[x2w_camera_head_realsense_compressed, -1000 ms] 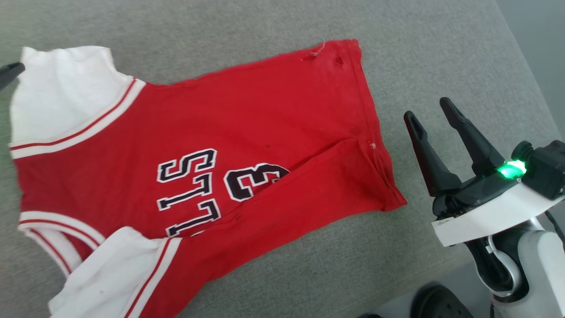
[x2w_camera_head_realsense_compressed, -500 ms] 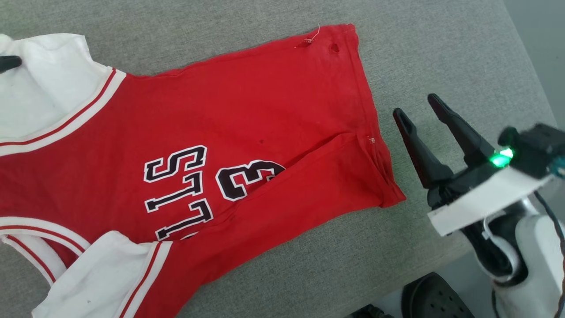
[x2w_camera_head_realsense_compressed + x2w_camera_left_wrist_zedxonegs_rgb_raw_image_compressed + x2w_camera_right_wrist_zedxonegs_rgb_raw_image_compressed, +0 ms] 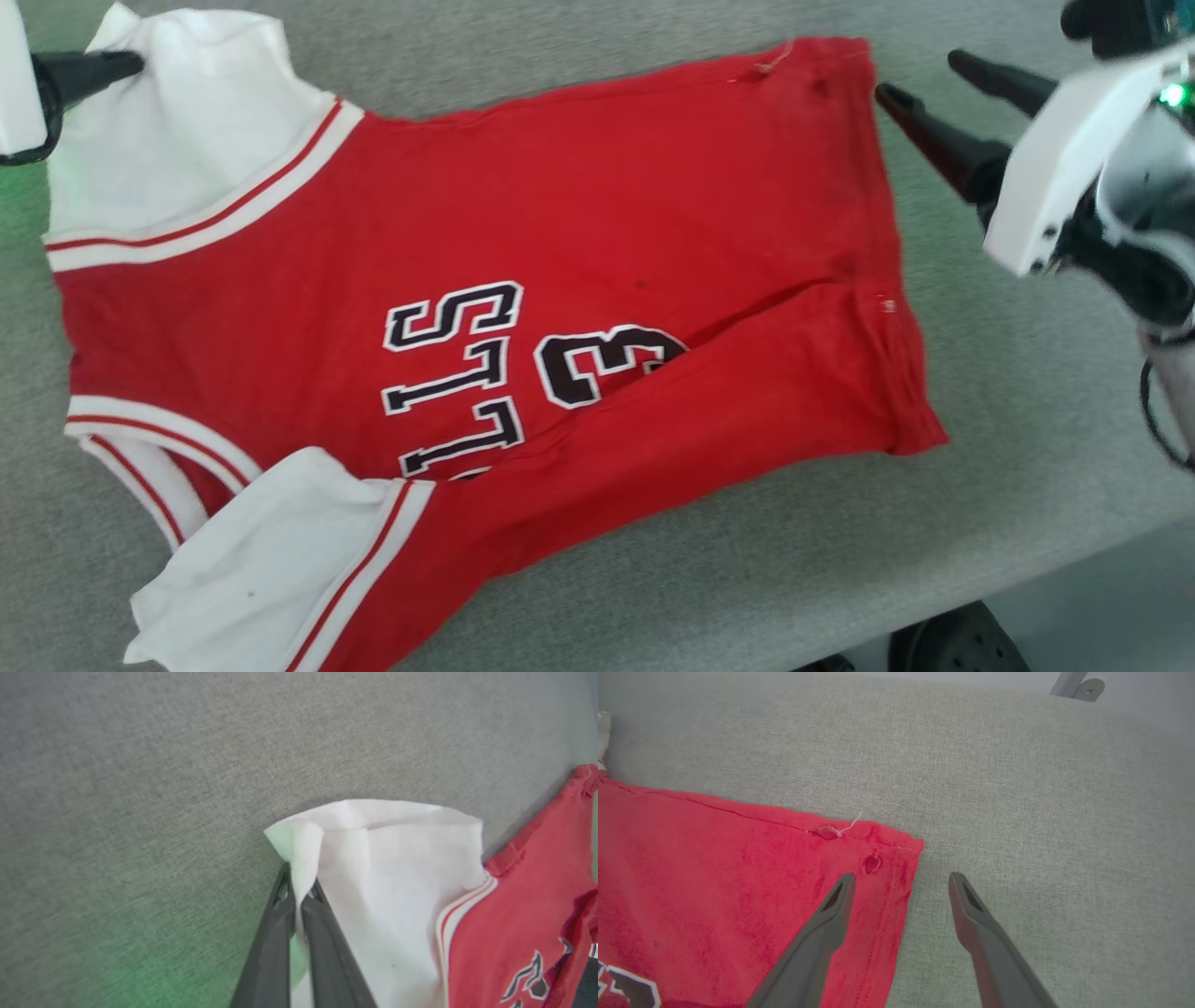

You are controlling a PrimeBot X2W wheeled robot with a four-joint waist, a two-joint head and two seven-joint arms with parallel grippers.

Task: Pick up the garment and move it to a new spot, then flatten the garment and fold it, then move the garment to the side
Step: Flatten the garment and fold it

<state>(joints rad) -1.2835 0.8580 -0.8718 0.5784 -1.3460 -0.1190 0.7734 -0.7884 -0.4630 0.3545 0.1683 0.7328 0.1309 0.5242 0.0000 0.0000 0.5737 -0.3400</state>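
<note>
The red garment (image 3: 523, 233) with white sleeves and black lettering lies spread on the grey surface, its lower side folded over along a diagonal crease. My left gripper (image 3: 131, 63) is at the far left, shut on the edge of the far white sleeve (image 3: 387, 868); the left wrist view shows its fingers (image 3: 299, 896) pinching the cloth. My right gripper (image 3: 920, 75) is open at the hem's far corner (image 3: 887, 858), which has a small hole and a loose thread. One finger hangs over the hem, the other over bare surface.
A grey fabric-covered table (image 3: 1027, 373) carries the garment. Its near edge runs across the lower right, with a dark shoe-like object (image 3: 952, 644) on the floor below. A pale fixture (image 3: 1078, 683) stands beyond the table's far edge.
My right gripper has moved from beside the hem's near corner up to its far corner, still open. The head camera has shifted. The left gripper has stayed at the far sleeve.
</note>
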